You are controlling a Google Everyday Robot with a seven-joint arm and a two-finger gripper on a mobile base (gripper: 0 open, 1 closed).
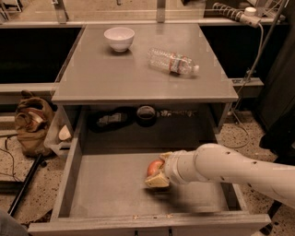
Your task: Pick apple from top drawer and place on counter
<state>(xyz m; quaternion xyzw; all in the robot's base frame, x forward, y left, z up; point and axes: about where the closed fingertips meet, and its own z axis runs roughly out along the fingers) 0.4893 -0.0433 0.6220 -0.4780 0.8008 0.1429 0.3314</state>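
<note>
Grip: the end effector (157,169) is closing around the apple (153,167), one pale finger (156,181) in front of it and one behind.
Apple: red with a yellowish patch, low over the floor of the top drawer (108,191), right of centre; whether it touches the floor cannot be told.
Arm: a white perforated sleeve (230,168) reaches in from the right over the drawer's right wall.
Drawer: pulled fully out, with a flat grey floor and low walls.
Table: a smooth grey top (124,76) with a thin front edge; a white bowl (119,38) stands near the back left, and a clear plastic bottle (171,61) lies on its side to the right of the bowl, well apart from it.
Recess: dark items (110,120) sit in the shadow under the table top.
Room: a speckled floor (11,159); a brown bag (31,124) slumps left of the cabinet; a power strip (230,11) with a cable is at upper right.
</note>
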